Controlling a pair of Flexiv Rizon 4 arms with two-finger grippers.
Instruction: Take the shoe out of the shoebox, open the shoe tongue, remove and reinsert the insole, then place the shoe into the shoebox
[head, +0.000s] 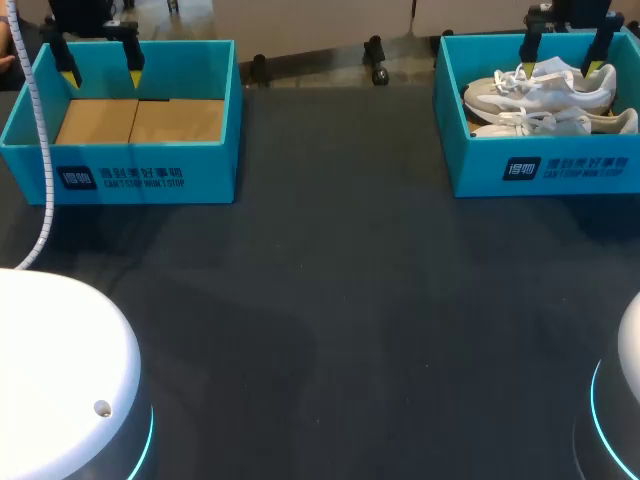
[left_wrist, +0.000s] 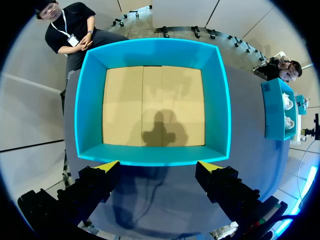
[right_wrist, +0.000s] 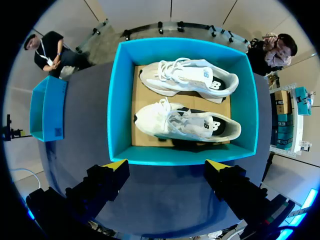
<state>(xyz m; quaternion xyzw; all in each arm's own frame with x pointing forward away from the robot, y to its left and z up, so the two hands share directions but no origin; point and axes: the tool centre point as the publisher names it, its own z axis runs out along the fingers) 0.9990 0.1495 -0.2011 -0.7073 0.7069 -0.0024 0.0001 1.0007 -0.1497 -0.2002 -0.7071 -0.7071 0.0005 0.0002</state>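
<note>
The setting looked like a robotics lab or test station, not a home or a shop. A dark matte work table (head: 330, 300) carried 2 matching teal boxes set well apart. The left shoebox (head: 140, 170) showed its cardboard floor, and the right shoebox (head: 560, 170) held 2 white sneakers (head: 530, 92). At the table's near edge stood 2 white arm bases with glowing cyan rings, the left base (head: 60, 370) and the right base (head: 628, 390). A white spiral-wrapped cable (head: 44, 170) hung at the left side.

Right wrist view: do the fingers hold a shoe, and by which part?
Nothing is held: the right gripper is open, clear of both white sneakers in the turquoise shoebox.
</note>
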